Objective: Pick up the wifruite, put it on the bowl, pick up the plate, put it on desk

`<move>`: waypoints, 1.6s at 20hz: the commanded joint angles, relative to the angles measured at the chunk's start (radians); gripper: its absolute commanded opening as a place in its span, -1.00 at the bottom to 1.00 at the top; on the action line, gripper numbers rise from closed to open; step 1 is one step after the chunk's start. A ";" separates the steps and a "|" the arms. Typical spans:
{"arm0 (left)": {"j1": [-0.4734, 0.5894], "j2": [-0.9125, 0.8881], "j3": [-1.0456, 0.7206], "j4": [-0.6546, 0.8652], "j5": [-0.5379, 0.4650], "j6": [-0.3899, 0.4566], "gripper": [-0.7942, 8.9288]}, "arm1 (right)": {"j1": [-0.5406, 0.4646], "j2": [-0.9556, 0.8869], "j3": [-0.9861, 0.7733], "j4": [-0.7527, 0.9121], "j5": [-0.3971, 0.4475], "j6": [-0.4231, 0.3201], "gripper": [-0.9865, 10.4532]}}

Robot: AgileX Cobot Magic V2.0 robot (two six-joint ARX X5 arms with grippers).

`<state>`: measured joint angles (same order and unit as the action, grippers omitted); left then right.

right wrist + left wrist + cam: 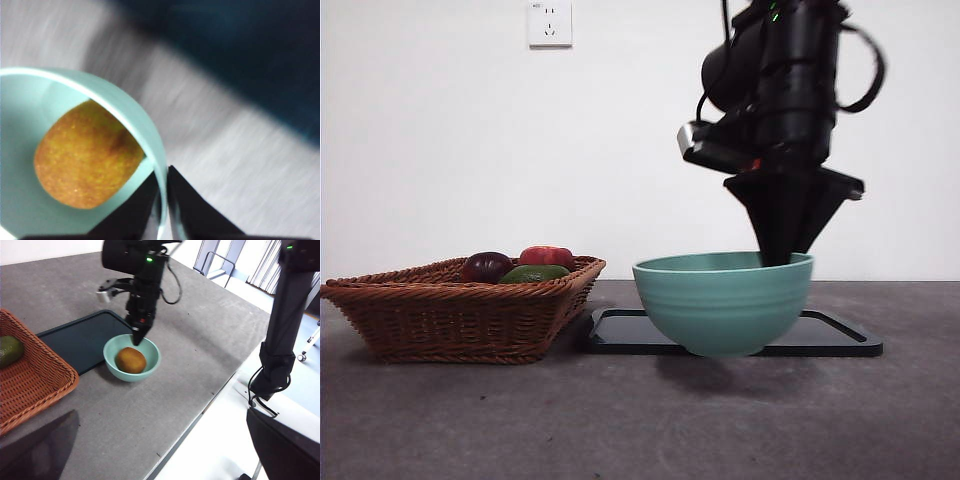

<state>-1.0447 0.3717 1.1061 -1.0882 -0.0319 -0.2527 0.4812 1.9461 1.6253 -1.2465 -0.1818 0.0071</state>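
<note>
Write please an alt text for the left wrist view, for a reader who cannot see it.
The right gripper pinches the rim of a mint-teal bowl that holds an orange-brown wifruite, above the grey desk. A dark tray and a wicker basket are beside it.

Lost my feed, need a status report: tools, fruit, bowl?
Right tool shut on bowl rim, bowl lifted just above the desk by the black tray. Wifruite inside bowl. Left tool idle, nothing held. Wicker basket beside the tray, apart.

The bowl's (pixel 724 300) wall hides the wifruite in the front view. The desk (pixel 210 150) looks blurry in the right wrist view.
</note>
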 commanded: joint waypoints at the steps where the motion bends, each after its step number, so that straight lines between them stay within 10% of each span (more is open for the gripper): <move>1: -0.009 0.000 0.010 0.011 -0.006 0.001 0.34 | -0.019 0.113 0.146 -0.040 0.000 -0.004 -0.81; 9: -0.009 0.000 0.010 0.012 -0.006 0.001 0.34 | -0.104 0.351 0.484 -0.098 -0.013 -0.008 -0.81; 20: -0.009 0.000 0.010 0.012 -0.006 0.001 0.34 | -0.137 0.375 0.496 -0.085 -0.053 -0.016 -0.80; 28: -0.009 0.000 0.010 0.012 -0.006 0.001 0.34 | -0.150 0.338 0.676 -0.168 0.023 0.034 0.09; 32: -0.009 0.000 0.010 0.012 -0.006 0.001 0.34 | -0.150 0.135 0.631 -0.172 0.029 0.031 0.14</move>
<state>-1.0447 0.3717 1.1061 -1.0882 -0.0319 -0.2527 0.3264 2.0563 2.2234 -1.3426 -0.1551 0.0303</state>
